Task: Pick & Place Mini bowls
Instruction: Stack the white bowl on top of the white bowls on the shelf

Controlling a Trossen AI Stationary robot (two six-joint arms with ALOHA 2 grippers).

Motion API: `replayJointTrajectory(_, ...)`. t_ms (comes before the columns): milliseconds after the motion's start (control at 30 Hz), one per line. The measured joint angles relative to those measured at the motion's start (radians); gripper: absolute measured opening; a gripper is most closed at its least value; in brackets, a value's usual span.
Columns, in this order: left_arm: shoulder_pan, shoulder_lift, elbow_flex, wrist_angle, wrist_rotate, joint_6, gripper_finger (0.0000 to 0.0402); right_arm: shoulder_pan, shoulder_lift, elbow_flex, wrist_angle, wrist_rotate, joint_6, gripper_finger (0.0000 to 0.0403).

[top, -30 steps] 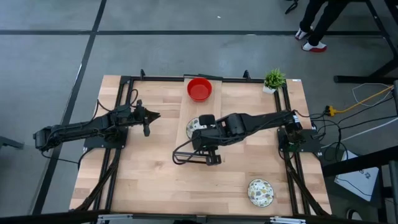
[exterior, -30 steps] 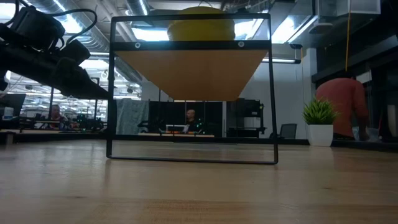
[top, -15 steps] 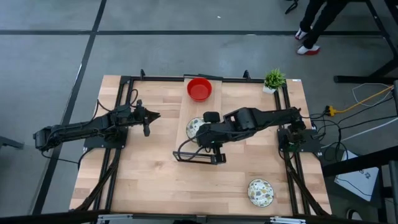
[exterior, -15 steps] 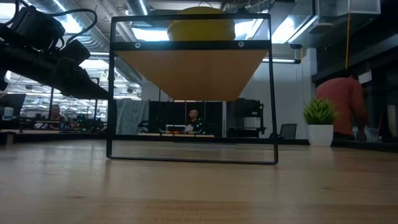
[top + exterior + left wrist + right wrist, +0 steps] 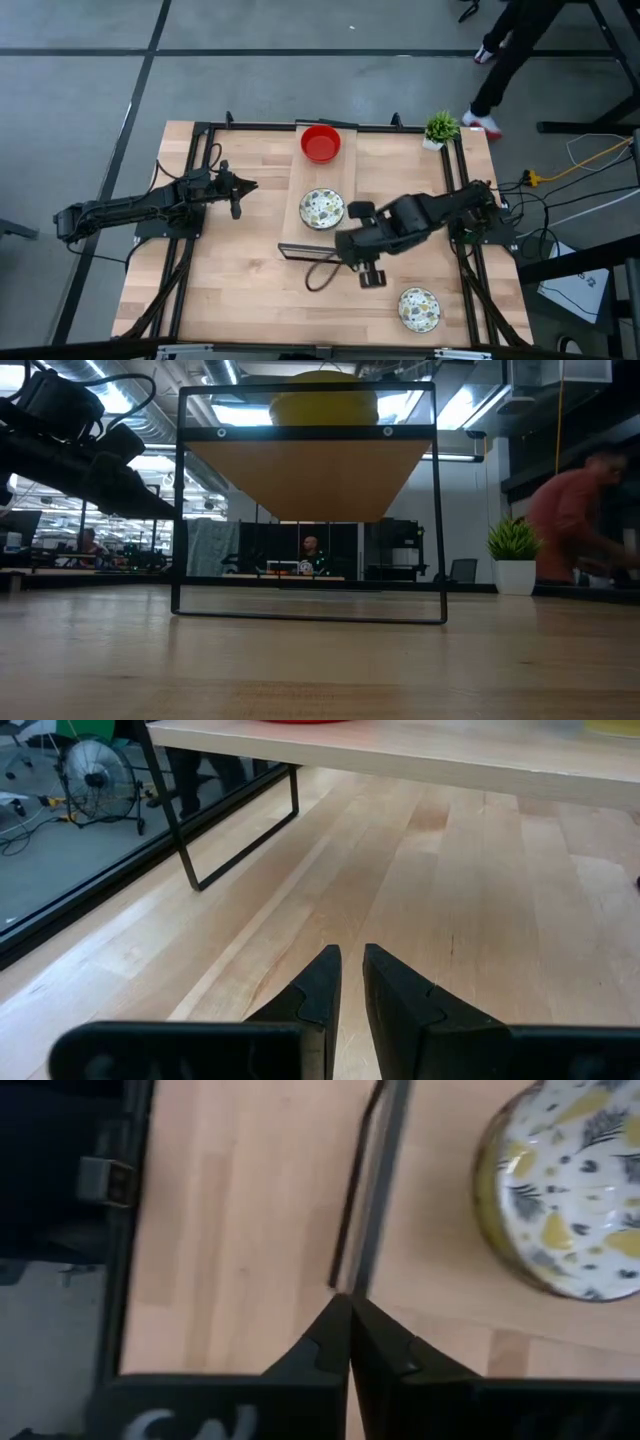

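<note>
Patterned bowl point(image 5: 322, 208) now uncovered; right gripper point(image 5: 371, 277), fingers together, has withdrawn.

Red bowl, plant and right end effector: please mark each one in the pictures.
Red bowl point(image 5: 321, 143): high view, centre of the inside.
Plant point(image 5: 441, 126): high view, on the green leaves.
Right end effector point(image 5: 371, 276): high view, midway between its fingertips, near the table's middle.

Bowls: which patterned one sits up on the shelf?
The patterned bowl just below the red bowl, on the raised shelf; the other patterned bowl lies on the table's near right.
</note>
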State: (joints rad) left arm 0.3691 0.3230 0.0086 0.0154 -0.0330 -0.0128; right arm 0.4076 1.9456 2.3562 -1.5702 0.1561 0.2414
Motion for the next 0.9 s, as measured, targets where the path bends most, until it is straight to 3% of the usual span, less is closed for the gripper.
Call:
replayJointTrajectory(500, 0.0, 0.0, 0.0, 0.003, 0.0, 0.0, 0.0043, 0.142, -0.062, 0.0, -0.001, 0.007, 0.264, 0.0018)
replayJointTrajectory(767, 0.0, 0.0, 0.0, 0.003, 0.0, 0.0, 0.0043, 0.178, -0.071, 0.0, -0.001, -0.018, 0.281, 0.0014)
replayJointTrajectory(900, 0.0, 0.0, 0.0, 0.003, 0.0, 0.0, 0.0043, 0.189, -0.086, -0.001, -0.001, 0.057, 0.269, 0.0005)
